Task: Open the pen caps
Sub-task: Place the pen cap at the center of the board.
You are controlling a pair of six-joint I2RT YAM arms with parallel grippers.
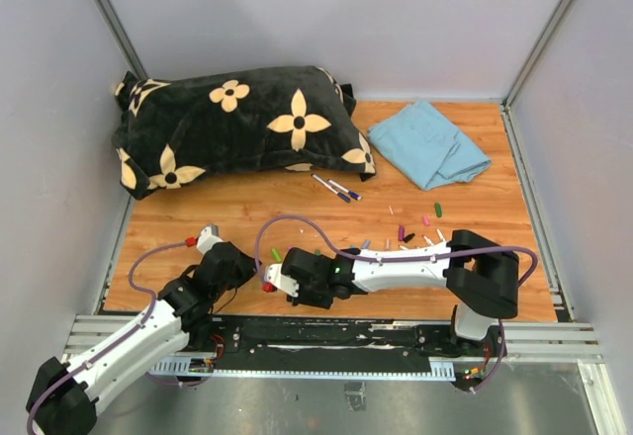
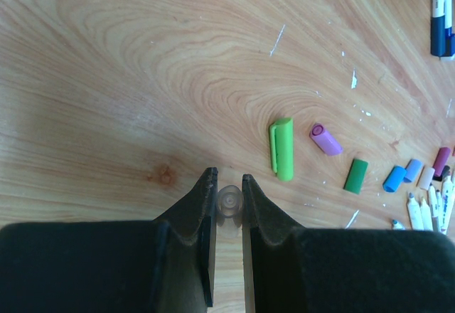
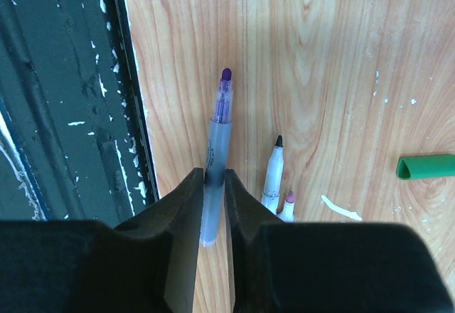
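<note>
My left gripper (image 2: 229,185) is shut on a small clear pen cap (image 2: 229,202), seen end-on just above the wood. To its right lie loose pen caps: light green (image 2: 282,148), purple (image 2: 325,139), dark green (image 2: 356,176), blue (image 2: 394,178). My right gripper (image 3: 215,178) is shut on an uncapped purple-tipped pen (image 3: 219,131) that points forward along the table's near edge. In the top view the left gripper (image 1: 237,257) and right gripper (image 1: 282,285) sit close together at the front of the table.
Two uncapped pens, one black-tipped (image 3: 273,171), lie beside my right gripper, and a green cap (image 3: 425,166) further right. The black base rail (image 3: 64,99) runs along its left. Two capped blue pens (image 1: 336,189), a black flowered pillow (image 1: 237,124) and a blue cloth (image 1: 435,143) lie farther back.
</note>
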